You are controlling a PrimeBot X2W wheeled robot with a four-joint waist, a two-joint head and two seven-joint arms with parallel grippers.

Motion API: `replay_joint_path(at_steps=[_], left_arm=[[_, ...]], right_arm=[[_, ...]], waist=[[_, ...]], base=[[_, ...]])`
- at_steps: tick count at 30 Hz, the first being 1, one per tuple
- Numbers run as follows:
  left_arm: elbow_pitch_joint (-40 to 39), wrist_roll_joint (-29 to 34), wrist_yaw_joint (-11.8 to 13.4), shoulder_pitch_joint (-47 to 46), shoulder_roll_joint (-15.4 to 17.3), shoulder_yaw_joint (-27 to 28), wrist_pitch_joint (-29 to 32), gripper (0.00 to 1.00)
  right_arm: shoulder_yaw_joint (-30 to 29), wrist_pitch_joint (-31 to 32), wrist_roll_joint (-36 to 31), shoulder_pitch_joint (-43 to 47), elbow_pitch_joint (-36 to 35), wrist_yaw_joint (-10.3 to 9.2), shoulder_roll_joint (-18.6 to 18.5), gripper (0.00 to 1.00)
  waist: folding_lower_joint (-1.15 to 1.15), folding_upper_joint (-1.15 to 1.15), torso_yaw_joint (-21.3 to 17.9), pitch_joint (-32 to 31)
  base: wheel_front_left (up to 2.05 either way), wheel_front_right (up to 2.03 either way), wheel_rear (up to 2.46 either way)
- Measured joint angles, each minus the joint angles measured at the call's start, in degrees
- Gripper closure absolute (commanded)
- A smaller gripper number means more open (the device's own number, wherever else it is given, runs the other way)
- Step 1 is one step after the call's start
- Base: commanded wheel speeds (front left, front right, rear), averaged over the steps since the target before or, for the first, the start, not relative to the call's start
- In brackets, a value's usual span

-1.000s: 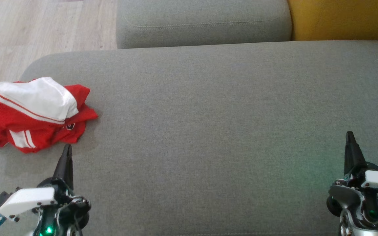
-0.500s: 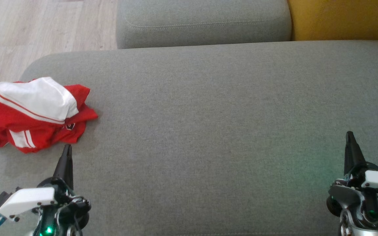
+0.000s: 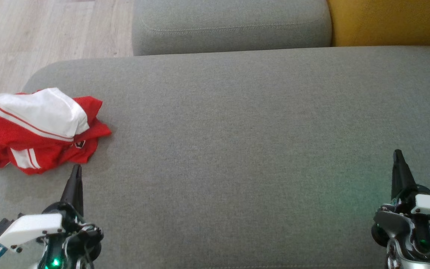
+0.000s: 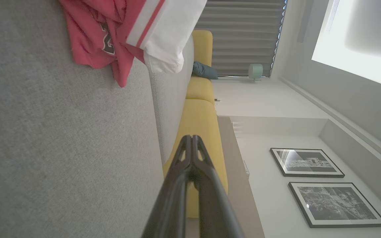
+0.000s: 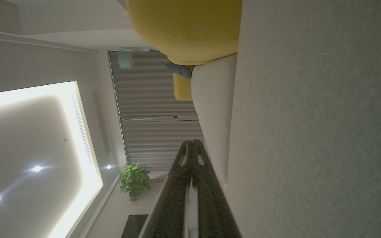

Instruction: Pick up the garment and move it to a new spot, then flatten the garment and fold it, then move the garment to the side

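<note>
1. Your garment (image 3: pixel 39 130), red and white, lies crumpled at the left edge of the grey cushion (image 3: pixel 237 149).
2. Your left fingers (image 3: pixel 74 186) are pressed together and hold nothing, with their tip just beside the garment's near hem.
3. Your right fingers (image 3: pixel 399 175) are pressed together too, empty, well apart from the garment.

Even soft daylight, sharp focus, wide-angle wrist views

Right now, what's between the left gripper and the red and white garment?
Just bare grey cushion, a short stretch from the left gripper to the garment, in the head view.
</note>
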Motion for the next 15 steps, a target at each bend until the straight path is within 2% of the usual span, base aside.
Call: replay_joint_path(at_steps=[15], left_arm=[[0.0, 0.0, 0.0, 0.0, 0.0, 0.0, 0.0, 1.0]], right_arm=[[0.0, 0.0, 0.0, 0.0, 0.0, 0.0, 0.0, 1.0]], waist=[[0.0, 0.0, 0.0, 0.0]], base=[[0.0, 0.0, 0.0]])
